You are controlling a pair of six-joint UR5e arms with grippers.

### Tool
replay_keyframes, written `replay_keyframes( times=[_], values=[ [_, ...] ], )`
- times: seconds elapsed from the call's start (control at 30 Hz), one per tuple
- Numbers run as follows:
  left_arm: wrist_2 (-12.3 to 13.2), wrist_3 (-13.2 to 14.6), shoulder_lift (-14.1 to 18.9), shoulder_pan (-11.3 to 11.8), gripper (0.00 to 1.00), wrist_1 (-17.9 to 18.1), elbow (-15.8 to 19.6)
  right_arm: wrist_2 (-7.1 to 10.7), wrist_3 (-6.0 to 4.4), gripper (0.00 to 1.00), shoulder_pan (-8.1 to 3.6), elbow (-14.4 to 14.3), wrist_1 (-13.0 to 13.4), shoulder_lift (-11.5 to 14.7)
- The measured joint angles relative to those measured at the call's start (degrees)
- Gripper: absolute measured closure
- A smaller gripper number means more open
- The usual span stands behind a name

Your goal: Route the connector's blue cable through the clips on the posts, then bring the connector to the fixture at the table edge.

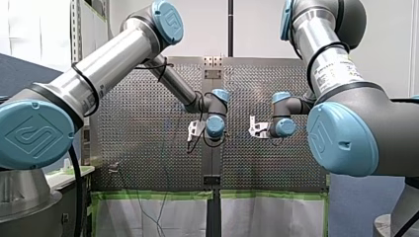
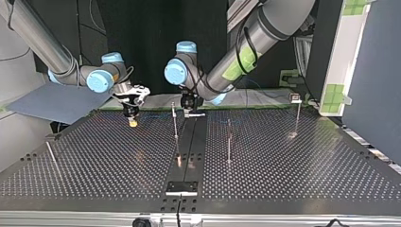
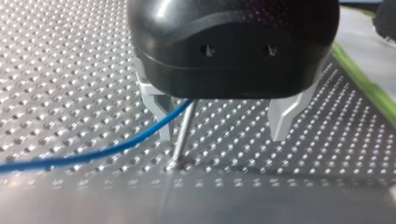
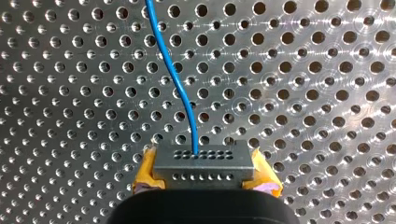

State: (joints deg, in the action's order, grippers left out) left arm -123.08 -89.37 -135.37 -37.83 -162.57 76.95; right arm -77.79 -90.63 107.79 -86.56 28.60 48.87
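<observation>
Left wrist view: post (image 3: 183, 137) crosses blue cable (image 3: 93, 156).

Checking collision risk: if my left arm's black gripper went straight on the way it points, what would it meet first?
Probably the perforated metal table: the left gripper points down at it, its open fingers straddling the thin metal post and blue cable. The post stands close to one finger; depth is unclear.
</observation>
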Motion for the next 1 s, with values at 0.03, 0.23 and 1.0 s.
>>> replay_keyframes(
  times=[0.03,0.23,1.0],
  values=[
    [0.01,-0.03,0.05,-0.24,0.0,0.09,0.52,0.01,0.0,1.0,0.0,0.0,-0.01,0.0],
    [0.07,-0.09,0.08,-1.39,0.0,-0.21,2.79,0.04,0.0,1.0,0.0,0.01,-0.03,0.0],
    [-2.87,-1.6,0.84,-4.71,0.0,1.65,3.19,0.69,-0.17,1.0,-0.12,0.01,0.13,-0.01]
  ],
)
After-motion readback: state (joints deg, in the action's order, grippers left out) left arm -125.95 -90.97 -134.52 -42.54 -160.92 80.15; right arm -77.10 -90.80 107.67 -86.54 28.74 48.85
